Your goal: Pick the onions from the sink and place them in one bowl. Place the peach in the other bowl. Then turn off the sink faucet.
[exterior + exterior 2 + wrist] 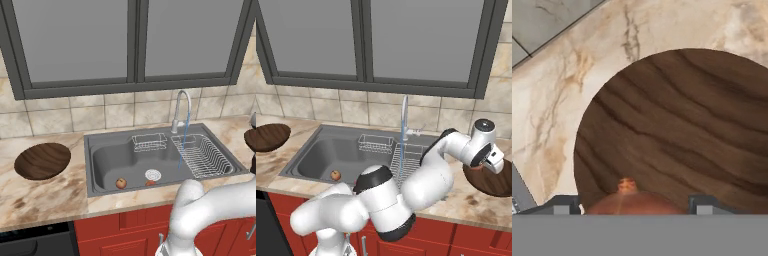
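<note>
My gripper [634, 206] is shut on an onion [628, 201], a reddish-brown bulb with a small stem tip, held between the fingertips [564, 205]. It hangs just above the near part of a dark wooden bowl [682, 130] on the counter right of the sink; the same gripper [495, 161] and bowl [491, 181] show in the right base view. In the sink [107, 160] lie the peach [121, 183] and a second small onion [150, 183] by the white drain. The other bowl [42, 160] sits left of the sink. The sink faucet [180, 107] runs a thin blue stream.
Two wire racks sit in the sink, a small one [149, 142] at the back and a large one [202, 156] on the right. A tiled wall and window stand behind the marble counter [45, 200]. My own arm [421, 185] crosses in front of the sink's right side.
</note>
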You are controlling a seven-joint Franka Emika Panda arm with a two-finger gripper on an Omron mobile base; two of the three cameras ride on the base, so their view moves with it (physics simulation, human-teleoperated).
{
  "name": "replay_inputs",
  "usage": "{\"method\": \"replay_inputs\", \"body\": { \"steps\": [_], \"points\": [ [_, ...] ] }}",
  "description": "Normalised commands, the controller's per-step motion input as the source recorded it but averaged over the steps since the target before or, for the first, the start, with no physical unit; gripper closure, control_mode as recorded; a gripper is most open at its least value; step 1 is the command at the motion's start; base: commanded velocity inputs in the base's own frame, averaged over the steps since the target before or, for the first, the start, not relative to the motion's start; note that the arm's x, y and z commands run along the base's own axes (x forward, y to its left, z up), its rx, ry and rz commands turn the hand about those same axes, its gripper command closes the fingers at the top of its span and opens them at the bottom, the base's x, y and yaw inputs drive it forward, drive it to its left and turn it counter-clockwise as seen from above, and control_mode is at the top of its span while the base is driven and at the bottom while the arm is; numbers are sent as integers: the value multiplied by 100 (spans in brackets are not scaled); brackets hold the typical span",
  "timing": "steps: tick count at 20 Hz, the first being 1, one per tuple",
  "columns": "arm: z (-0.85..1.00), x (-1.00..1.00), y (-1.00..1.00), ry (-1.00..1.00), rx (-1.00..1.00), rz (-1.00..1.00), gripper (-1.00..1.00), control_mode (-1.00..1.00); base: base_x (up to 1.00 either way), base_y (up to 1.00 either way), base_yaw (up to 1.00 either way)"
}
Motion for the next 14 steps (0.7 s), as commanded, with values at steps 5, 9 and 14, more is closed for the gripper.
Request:
{"method": "replay_inputs", "body": {
  "steps": [5, 9, 14],
  "points": [
    [-35, 26, -30, 7, 0, 0, -100, -100, 0, 0, 0],
    [-40, 18, -49, 2, 0, 0, -100, -100, 0, 0, 0],
    [-3, 10, -34, 1, 3, 0, -100, -100, 0, 0, 0]
  ]
}}
